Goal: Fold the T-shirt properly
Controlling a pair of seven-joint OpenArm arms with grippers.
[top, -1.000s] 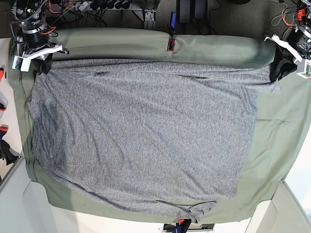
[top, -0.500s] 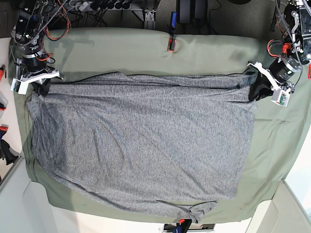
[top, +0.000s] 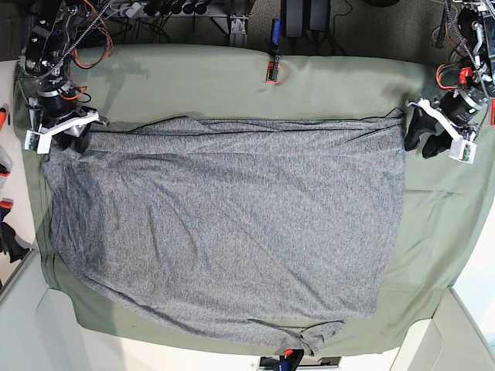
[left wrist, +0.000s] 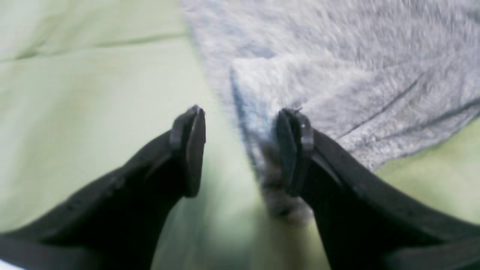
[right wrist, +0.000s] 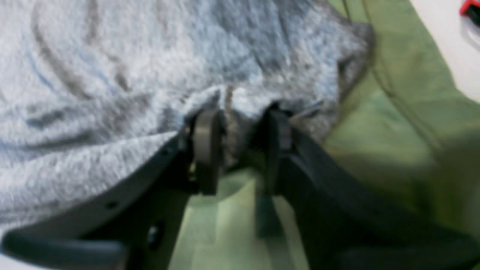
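A: Since 0.5 s ago the left gripper (top: 426,137) let go of the T-shirt (top: 224,224) corner; its fingers are spread.

B: Right gripper (right wrist: 236,150) is letting go of the other corner. Shirt lies on the green cloth (top: 232,81).

Base view overhead, facing straight down on whole surface (top: 232,77), both wrist views close and low, looking along each tool, sharing T-shirt (top: 224,224) top corners and green cloth with base view
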